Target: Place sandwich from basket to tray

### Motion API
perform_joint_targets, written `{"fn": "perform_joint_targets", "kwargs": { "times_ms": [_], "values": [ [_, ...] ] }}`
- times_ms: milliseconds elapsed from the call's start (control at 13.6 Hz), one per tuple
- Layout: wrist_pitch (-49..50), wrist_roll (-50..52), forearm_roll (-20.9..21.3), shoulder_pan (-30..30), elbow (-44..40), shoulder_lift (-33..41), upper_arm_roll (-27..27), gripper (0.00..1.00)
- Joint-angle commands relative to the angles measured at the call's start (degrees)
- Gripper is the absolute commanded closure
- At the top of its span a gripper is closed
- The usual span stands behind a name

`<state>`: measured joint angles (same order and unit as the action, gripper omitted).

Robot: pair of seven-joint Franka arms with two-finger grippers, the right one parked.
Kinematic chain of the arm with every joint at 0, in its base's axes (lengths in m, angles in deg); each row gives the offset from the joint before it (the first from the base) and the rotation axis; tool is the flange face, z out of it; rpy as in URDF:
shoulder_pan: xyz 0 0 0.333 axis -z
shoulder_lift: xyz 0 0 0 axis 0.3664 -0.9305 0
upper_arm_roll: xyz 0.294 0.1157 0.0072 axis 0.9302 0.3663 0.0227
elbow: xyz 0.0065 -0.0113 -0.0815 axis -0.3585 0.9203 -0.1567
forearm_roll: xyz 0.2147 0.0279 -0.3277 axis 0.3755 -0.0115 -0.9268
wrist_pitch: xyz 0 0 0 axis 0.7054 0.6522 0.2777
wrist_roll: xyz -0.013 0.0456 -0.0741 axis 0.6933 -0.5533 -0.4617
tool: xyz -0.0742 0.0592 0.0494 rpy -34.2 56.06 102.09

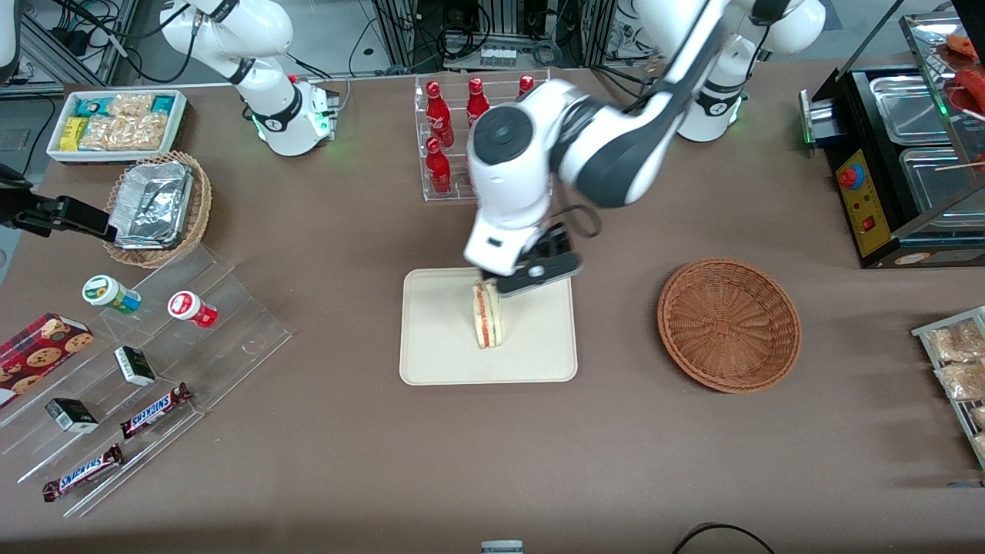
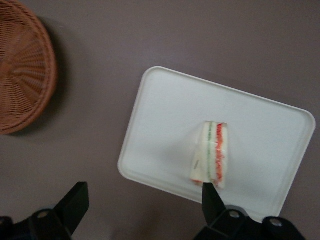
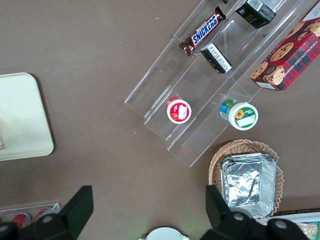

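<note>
The sandwich (image 1: 487, 315) (image 2: 212, 155) stands on its edge in the middle of the cream-white tray (image 1: 446, 346) (image 2: 165, 110), its red and green filling layers showing. My left gripper (image 1: 517, 281) (image 2: 145, 192) hovers open high above the tray's edge farther from the front camera, with nothing between its fingers. Both fingertips are far above the sandwich. The reddish-brown woven basket (image 1: 729, 325) (image 2: 20, 65) sits empty beside the tray, toward the working arm's end of the table.
A clear rack of red bottles (image 1: 462, 138) stands farther from the front camera than the tray. A stepped acrylic display of snacks (image 1: 154, 346), a tan basket with foil (image 1: 158, 204) and a white snack bin (image 1: 115, 123) lie toward the parked arm's end. A black food warmer (image 1: 900, 154) is near the basket.
</note>
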<state>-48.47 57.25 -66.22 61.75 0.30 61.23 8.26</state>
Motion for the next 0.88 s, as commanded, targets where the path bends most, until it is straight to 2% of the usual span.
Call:
{"fn": "perform_joint_targets", "kwargs": {
  "times_ms": [0, 221, 442, 811],
  "values": [
    [4.81, -11.07, -0.38, -6.04, 7.33, 10.82, -0.48, 0.0],
    [7.03, -22.68, -0.55, -12.46, 16.29, 20.23, -0.48, 0.0],
    [8.52, -37.09, -1.43, -20.1, 21.04, 26.21, -0.21, 0.0],
    [12.13, -63.99, -2.92, -33.28, 22.03, 29.22, 2.07, 0.0]
  ]
}}
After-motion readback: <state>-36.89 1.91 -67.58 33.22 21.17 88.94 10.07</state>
